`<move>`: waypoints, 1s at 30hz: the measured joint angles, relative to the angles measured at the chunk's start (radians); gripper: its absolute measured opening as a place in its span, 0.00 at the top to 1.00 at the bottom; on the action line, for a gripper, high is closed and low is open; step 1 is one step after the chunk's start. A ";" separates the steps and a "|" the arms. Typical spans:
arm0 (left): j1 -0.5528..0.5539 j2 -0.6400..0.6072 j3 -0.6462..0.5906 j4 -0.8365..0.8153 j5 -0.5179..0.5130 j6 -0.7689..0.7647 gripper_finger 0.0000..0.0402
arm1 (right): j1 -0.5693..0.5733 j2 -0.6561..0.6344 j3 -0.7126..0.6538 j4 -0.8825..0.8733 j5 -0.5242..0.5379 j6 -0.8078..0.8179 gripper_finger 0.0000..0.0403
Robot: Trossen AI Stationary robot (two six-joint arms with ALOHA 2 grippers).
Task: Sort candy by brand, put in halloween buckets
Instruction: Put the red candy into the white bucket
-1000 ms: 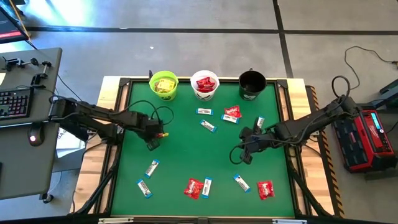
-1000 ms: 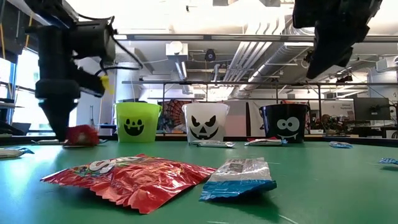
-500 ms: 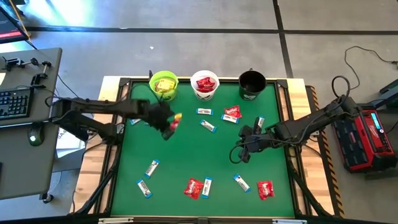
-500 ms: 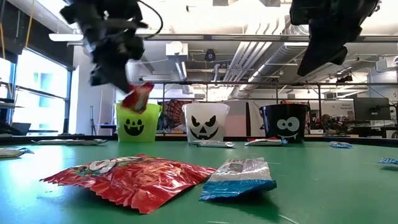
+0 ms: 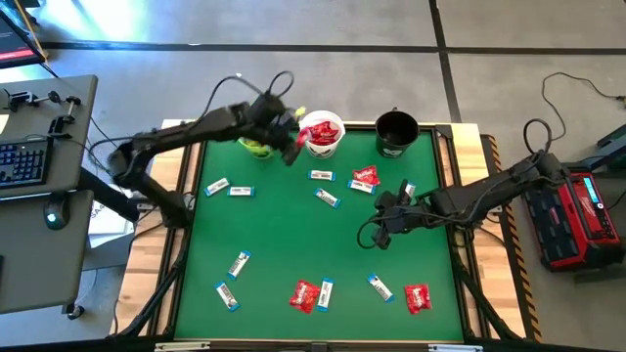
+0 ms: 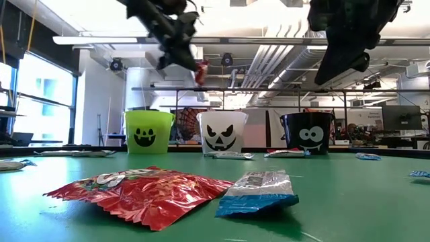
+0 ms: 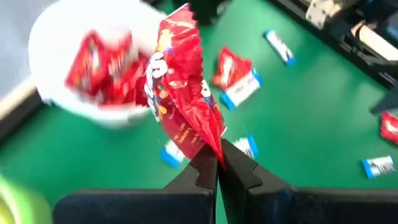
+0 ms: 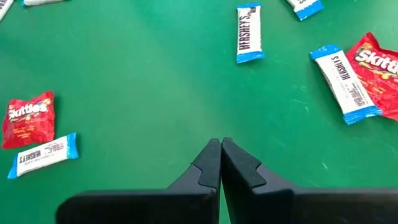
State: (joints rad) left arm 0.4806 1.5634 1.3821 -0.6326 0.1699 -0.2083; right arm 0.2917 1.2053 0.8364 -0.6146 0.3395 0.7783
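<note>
My left gripper [image 5: 291,153] is shut on a red candy packet [image 7: 183,87], high in the air by the near left rim of the white bucket [image 5: 322,134], which holds red packets. In the low view the packet [image 6: 202,68] hangs above the lime green bucket [image 6: 148,132] and the white bucket [image 6: 222,131]. The black bucket [image 5: 396,133] stands at the far right. My right gripper [image 8: 220,144] is shut on nothing and hovers over bare green mat right of centre [image 5: 370,235]. My left gripper pinches the red packet by one crimped end [image 7: 210,138] between its two fingertips. The fingers slant down, coming from the table's left. The packet sticks out past the fingertips, lifted clear of the table, beside the white bucket's rim [image 7: 115,118].
Blue-and-white bars [image 5: 327,198] and red packets [image 5: 365,180] lie scattered on the green mat, several along the near edge [image 5: 304,294]. Two bars [image 5: 229,189] lie at the left. A red packet [image 6: 144,191] and a bar [image 6: 259,191] lie close to the low camera.
My left gripper has risen from the mat's left side and swung toward the far edge and the right, over to the white bucket, tipping further from straight down. The red packet has gone with it, lifted clear of the table.
</note>
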 joint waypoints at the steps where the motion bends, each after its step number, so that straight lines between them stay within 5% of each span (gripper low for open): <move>1: 0.011 0.037 0.040 0.001 0.011 0.016 1.00 | -0.004 0.000 0.000 0.000 0.000 -0.001 1.00; 12: 0.057 0.370 0.311 -0.002 0.116 0.104 1.00 | -0.040 0.000 0.000 -0.001 0.002 0.004 1.00; 18: 0.057 0.458 0.321 0.007 0.161 0.090 1.00 | -0.044 0.000 0.000 0.007 0.027 0.008 1.00; 30: 0.067 0.501 0.322 0.069 0.093 0.077 1.00 | -0.044 0.000 0.000 0.037 0.039 0.017 1.00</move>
State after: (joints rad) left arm 0.5479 2.0640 1.7039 -0.5634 0.2630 -0.1316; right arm 0.2474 1.2053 0.8364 -0.5778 0.3786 0.7952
